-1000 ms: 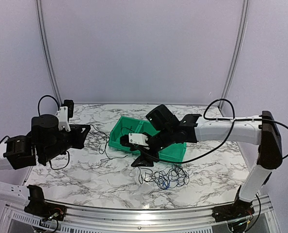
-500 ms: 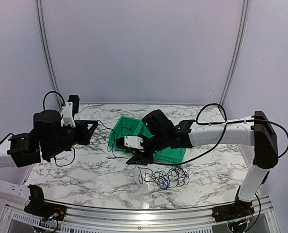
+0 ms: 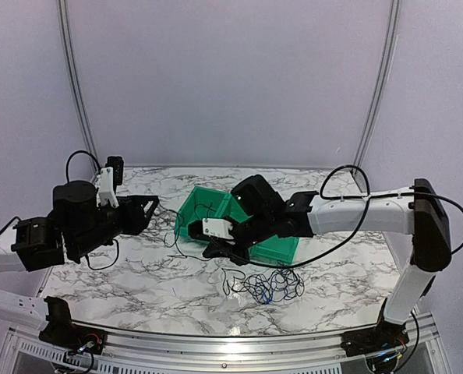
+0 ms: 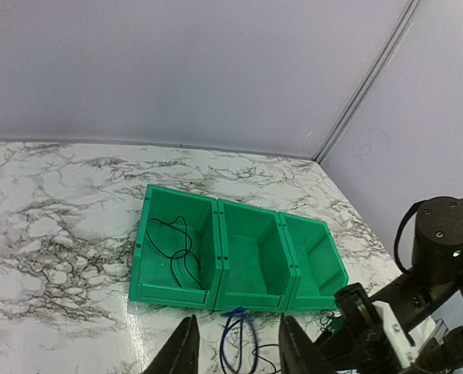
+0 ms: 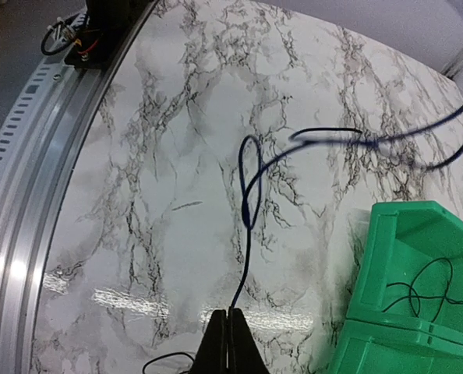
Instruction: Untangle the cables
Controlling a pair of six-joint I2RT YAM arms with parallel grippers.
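Top external: marble table [image 3: 138, 280], lilac walls [image 3: 231, 78]; left end effector [image 4: 235, 354] parted, right [image 5: 228, 335] pinching blue cable [image 5: 247, 202].

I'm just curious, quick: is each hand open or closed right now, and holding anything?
Left hand: open, fingers apart.
Right hand: closed on a blue cable.

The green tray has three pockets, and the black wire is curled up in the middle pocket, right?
Not quite. The green tray does have three pockets, but the black wire is curled up in an end pocket, the leftmost in the left wrist view. The middle pocket holds no wire.
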